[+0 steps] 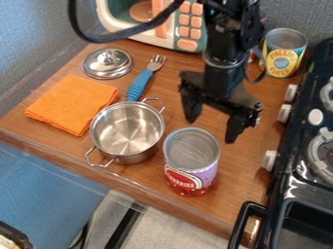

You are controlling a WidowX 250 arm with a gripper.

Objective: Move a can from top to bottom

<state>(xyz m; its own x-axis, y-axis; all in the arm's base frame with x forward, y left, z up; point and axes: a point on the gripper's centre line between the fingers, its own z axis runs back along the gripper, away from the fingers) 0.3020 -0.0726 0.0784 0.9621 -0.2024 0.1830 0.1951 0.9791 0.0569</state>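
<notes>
The red-and-purple-labelled metal can [193, 163] stands upright on the brown wooden bench [240, 170], near the near edge and just to the right of the shiny steel pot [123, 131]; whether the two touch I cannot tell. A second metal can, yellow-labelled [283, 53], is upright at the far right. The black two-finger gripper [212, 128] hangs just beyond the near can's rim, its fingers spread wide with nothing pinched.

Which can the task means is not certain. If it is the near one, it already sits at the bottom, so the step in hand would be clearing off: lift straight up without catching the rim. If it is the yellow-labelled one, the grasp has yet to be made; the gripper must go far and right, come down around the can, then bring it near, short of the edge.

On the left of the bench lies an orange cloth [73, 103], with a blue-handled fork [138, 86] between it and the gripper and a round steel lid [108, 63] farther back. A white-and-teal toy microwave [185, 24] stands at the far side, a black toy stove [283, 170] along the right. Beyond rises a grey wall [39, 39].
</notes>
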